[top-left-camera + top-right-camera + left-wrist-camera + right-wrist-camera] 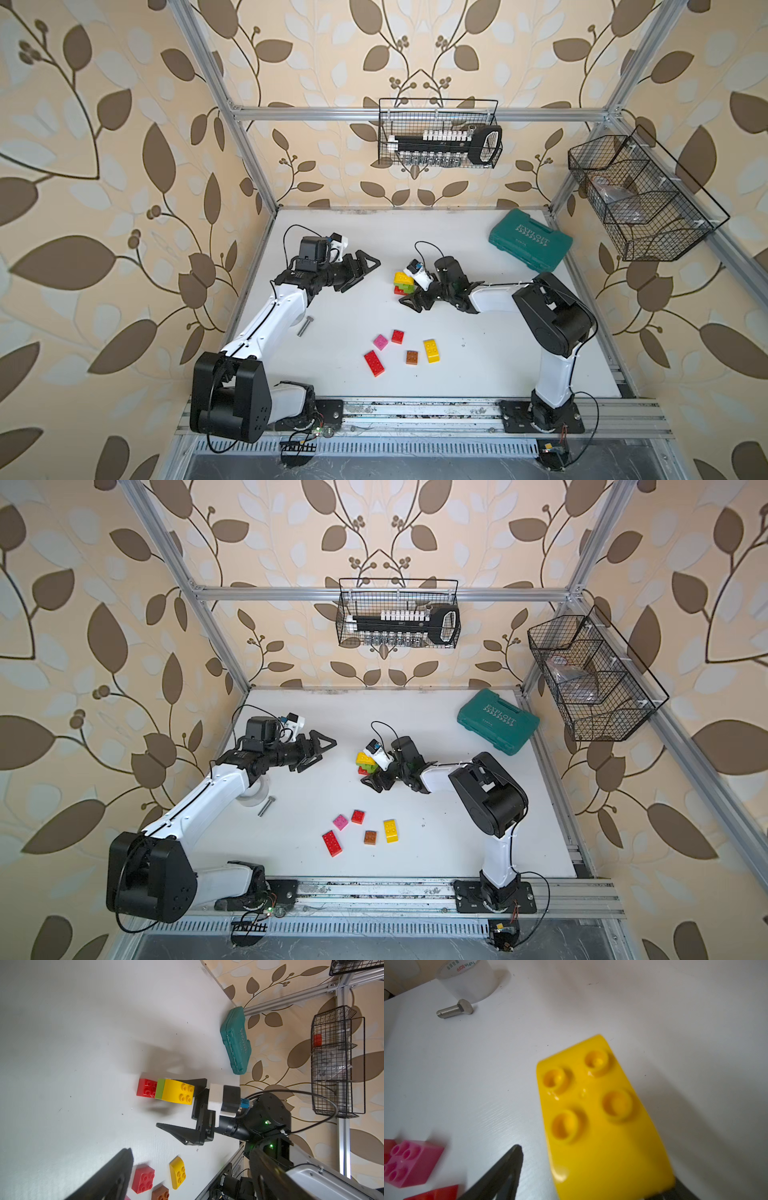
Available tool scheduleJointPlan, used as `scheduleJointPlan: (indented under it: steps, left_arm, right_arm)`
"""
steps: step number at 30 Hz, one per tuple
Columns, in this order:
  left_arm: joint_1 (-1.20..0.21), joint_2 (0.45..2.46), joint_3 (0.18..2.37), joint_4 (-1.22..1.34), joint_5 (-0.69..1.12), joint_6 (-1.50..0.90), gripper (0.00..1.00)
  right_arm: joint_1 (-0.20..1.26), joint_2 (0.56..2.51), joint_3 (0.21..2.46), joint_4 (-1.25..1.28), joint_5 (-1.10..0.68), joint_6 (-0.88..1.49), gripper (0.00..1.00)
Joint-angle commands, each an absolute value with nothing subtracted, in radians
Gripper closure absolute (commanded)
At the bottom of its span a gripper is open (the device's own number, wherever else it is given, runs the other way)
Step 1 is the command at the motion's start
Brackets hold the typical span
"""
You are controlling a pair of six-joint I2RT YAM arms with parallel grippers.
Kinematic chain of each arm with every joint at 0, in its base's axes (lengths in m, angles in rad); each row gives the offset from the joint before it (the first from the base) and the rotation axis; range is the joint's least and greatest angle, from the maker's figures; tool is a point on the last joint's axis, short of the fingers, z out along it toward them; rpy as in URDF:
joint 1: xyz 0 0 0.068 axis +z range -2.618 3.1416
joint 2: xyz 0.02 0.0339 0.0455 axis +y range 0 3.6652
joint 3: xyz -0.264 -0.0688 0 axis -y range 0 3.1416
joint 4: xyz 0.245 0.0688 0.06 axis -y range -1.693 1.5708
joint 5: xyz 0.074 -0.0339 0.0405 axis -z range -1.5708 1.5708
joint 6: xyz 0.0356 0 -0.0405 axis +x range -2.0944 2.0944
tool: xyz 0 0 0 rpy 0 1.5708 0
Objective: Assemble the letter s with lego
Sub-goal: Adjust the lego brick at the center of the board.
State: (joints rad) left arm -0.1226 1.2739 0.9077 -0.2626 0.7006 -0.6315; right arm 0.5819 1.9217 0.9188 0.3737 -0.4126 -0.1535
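- A small stack stands mid-table on the white table (490,365). A yellow brick (178,1093) is on top, a lime green brick (160,1088) is under it, and a red square brick (146,1087) at the bottom juts out to one side.
- The right gripper (176,1108) is spread wide around the yellow brick. In the right wrist view one finger (500,1176) is separated from the brick by a strip of table, so no clamp is shown. Whether the far finger touches the brick cannot be told.
- The left gripper (362,272) is spread wide and empty, well apart from the stack.
- Five loose pieces lie nearer the arm bases: a pink brick (380,341), a small red brick (397,336), a red oblong brick (374,363), a brown brick (412,357) and a second yellow brick (431,350).
- The bricks are judged light, rigid and glossy. Slipping is to be expected on the rounded yellow end and over the studs.
- Hold is best taken across two flat opposite side walls, so that the studs are kept free.
- The table looks smooth, so the stack is likely to slide or tip when pressed. Bracing with the second gripper is advised.
- A bolt (304,325), a tape roll (465,980) and a teal case (530,241) lie apart from the work.
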Motion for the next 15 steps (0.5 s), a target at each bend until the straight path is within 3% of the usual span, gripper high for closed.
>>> scheduleJointPlan:
  steps: [1,4,15]
  left_arm:
    - [-0.11,1.249,0.943,-0.261,0.724,-0.606,0.11]
    - [-0.11,1.246,0.942,-0.257,0.726,-0.606,0.12]
    - [-0.109,1.242,0.941,-0.258,0.724,-0.604,0.13]
  right_arm:
    - [0.589,1.887,0.861,0.415,-0.463,-0.155,0.23]
    - [0.59,1.88,0.84,0.439,-0.461,-0.152,0.28]
    - [0.616,1.9,0.864,0.476,-0.306,-0.134,0.33]
